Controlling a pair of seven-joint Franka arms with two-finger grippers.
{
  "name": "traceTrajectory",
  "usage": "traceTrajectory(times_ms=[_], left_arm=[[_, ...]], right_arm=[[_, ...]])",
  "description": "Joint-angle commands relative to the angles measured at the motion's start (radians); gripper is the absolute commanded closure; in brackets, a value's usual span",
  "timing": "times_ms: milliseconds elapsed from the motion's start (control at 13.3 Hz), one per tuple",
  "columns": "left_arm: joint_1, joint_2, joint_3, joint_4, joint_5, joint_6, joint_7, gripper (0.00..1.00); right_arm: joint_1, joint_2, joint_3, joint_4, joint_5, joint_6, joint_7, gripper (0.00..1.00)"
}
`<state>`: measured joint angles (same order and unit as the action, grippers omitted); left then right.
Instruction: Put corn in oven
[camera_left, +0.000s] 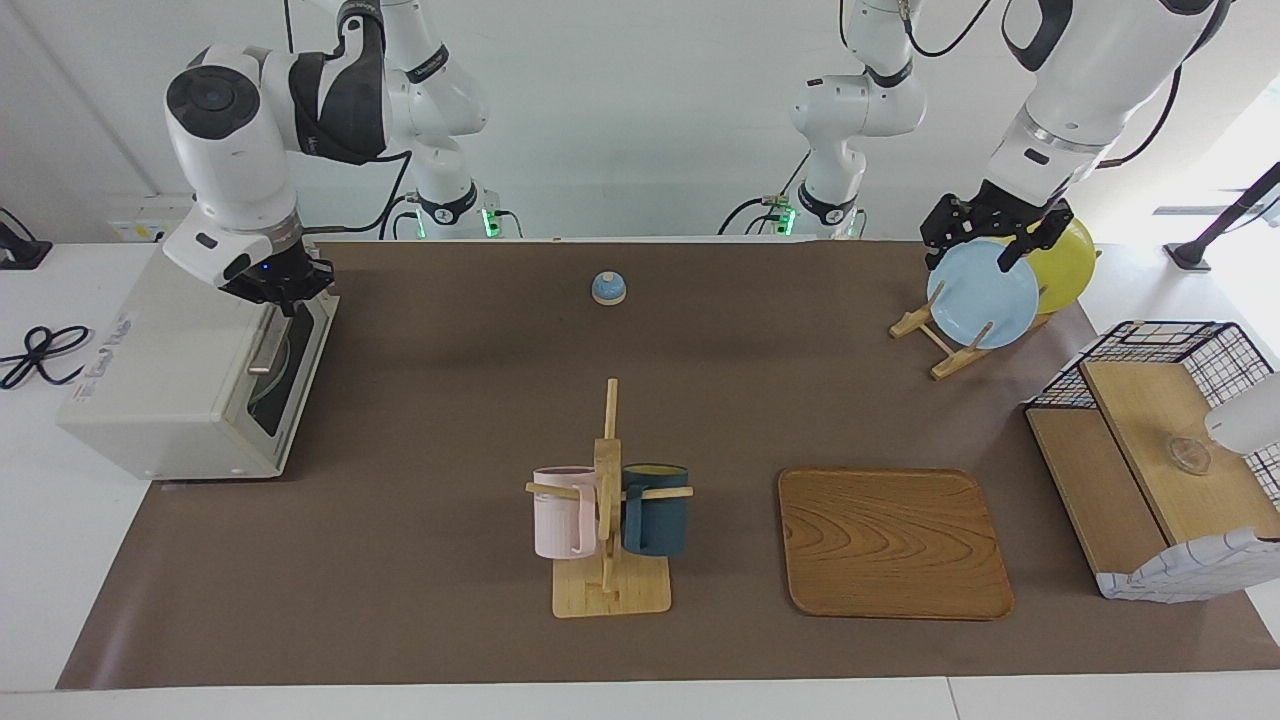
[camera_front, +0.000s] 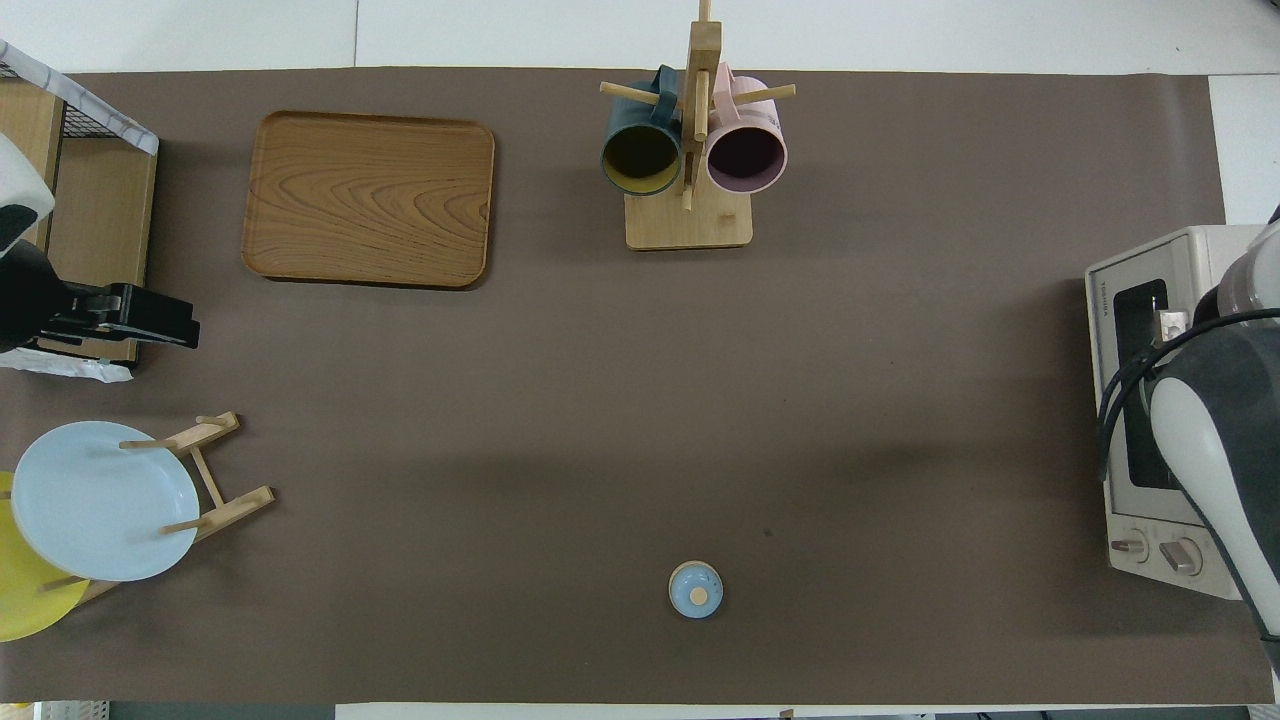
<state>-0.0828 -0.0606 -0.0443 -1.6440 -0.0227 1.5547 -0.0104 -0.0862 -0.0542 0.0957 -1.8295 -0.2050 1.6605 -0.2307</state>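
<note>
Oven door shut, no corn visible; your right gripper, fingers together, over door top. Left gripper, spread, waits near blue plate. Next, retreat.

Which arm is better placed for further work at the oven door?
Right: the right hand hangs just over the oven door's top edge. The left hand is near the blue plate at the left arm's end of the table.

An off-white oven, a pink mug and a dark teal mug on a pale wooden rack, a pale blue plate fronting a yellow plate, all on a brown mat.
</note>
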Motion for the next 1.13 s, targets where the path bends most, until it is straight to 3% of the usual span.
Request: traceTrajectory(times_ms=[0, 75, 226, 301, 377, 1055], left_arm=[[0.018, -0.002, -0.014, 0.001, 0.018, -0.007, 0.009, 0.0], [0.018, -0.001, -0.014, 0.001, 0.018, -0.007, 0.009, 0.0], [0.018, -0.001, -0.014, 0.001, 0.018, -0.007, 0.009, 0.0], [0.018, -0.001, -0.014, 0.001, 0.018, -0.007, 0.009, 0.0], [0.018, -0.002, -0.014, 0.001, 0.018, -0.007, 0.009, 0.0], [0.018, -0.001, -0.014, 0.001, 0.018, -0.005, 0.009, 0.0]], right_arm=[[0.028, 0.025, 0.003, 0.131, 0.107, -0.101, 0.045, 0.94], [0.04, 0.06, 0.003, 0.198, 0.114, -0.166, 0.062, 0.93], [0.042, 0.077, 0.003, 0.262, 0.159, -0.249, 0.103, 0.79], [0.039, 0.07, 0.003, 0.259, 0.168, -0.261, 0.117, 0.48], [0.031, 0.067, 0.001, 0.26, 0.168, -0.266, 0.116, 0.0], [0.083, 0.073, -0.036, 0.274, 0.177, -0.243, 0.16, 0.0]])
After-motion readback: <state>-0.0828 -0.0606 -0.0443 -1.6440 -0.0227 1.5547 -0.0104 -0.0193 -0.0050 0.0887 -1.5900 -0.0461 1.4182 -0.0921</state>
